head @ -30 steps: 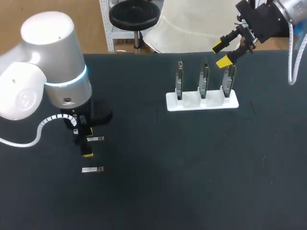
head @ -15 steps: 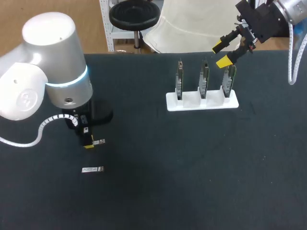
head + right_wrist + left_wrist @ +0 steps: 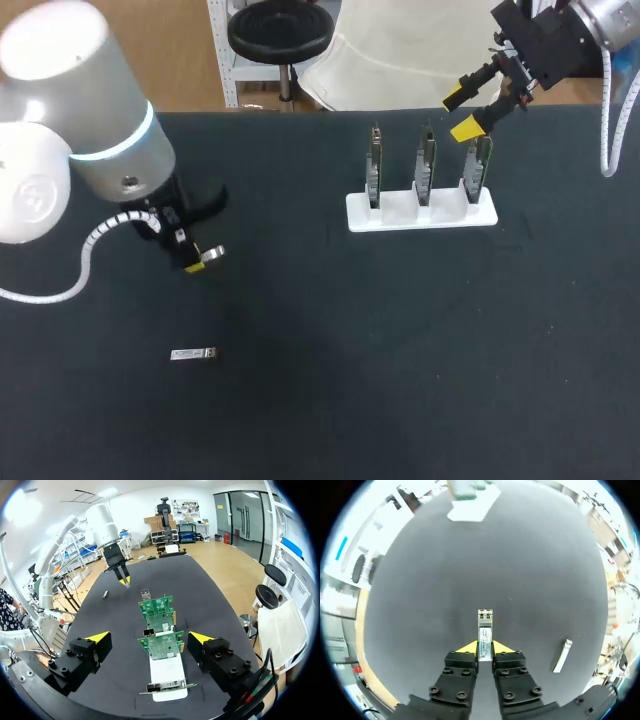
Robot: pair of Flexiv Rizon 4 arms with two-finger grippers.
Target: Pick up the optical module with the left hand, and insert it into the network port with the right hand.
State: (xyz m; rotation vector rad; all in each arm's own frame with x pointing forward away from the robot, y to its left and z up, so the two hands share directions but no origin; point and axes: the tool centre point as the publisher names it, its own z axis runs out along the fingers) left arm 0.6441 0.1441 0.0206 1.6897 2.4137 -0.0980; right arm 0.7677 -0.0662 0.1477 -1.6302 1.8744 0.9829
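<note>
Our left gripper (image 3: 484, 648) is closed on the optical module (image 3: 484, 626), held off the table (image 3: 330, 400), its long axis across the fingers. Our open right gripper (image 3: 460, 113) hangs well apart, over the network cards (image 3: 426, 160).

Table (image 3: 400, 350): flat black top, matte, light specks here and there.

White stand (image 3: 421, 212): sits on far half of table, right of middle, long side parallel to far edge. 3 slots, 3 green circuit boards (image 3: 426, 165) upright in them, side by side, apart from each other.

Small silver module (image 3: 193, 354): 1 piece, lying flat on near left part of table, well apart from stand, long axis roughly parallel to near edge.
</note>
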